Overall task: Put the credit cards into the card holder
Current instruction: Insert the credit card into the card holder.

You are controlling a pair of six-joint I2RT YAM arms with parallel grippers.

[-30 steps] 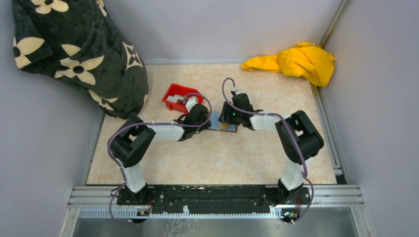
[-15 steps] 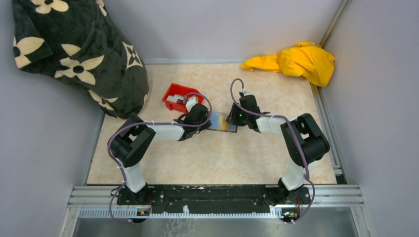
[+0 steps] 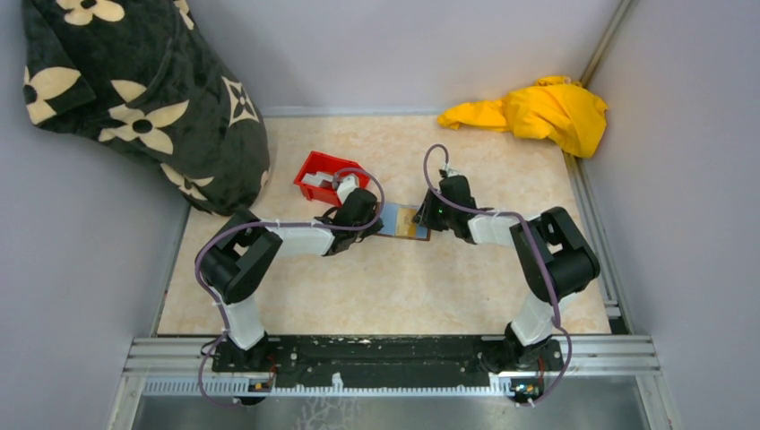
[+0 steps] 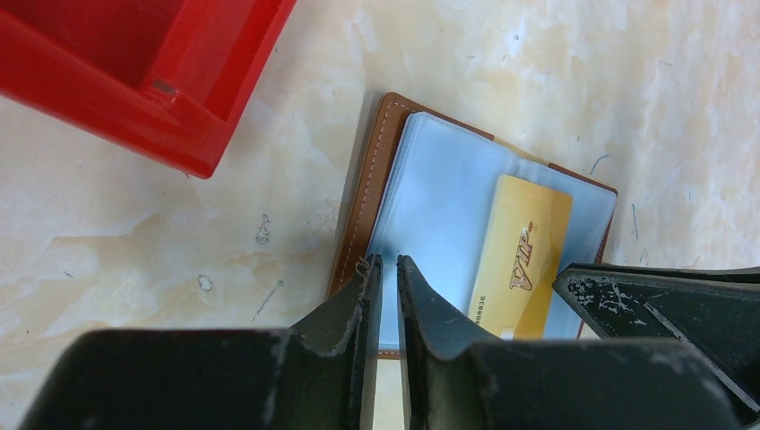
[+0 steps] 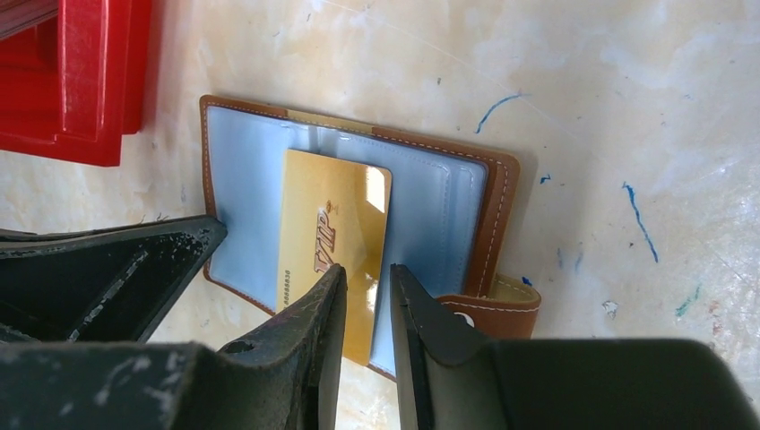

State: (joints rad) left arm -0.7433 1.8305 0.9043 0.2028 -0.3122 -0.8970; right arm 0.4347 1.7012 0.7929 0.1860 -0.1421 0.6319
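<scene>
Brown leather card holder (image 5: 496,210) lies open mid-table, gold rectangular card (image 5: 327,215) atop. Left gripper (image 4: 388,262) and right gripper (image 5: 366,270) are nearly closed at its edges, hold unclear.

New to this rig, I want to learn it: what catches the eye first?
A gold card lies on an open brown wallet at mid-table, the left gripper and right gripper poised over it. A red bin stands nearby; black flowered fabric fills the back left, a yellow cloth the back right.
</scene>
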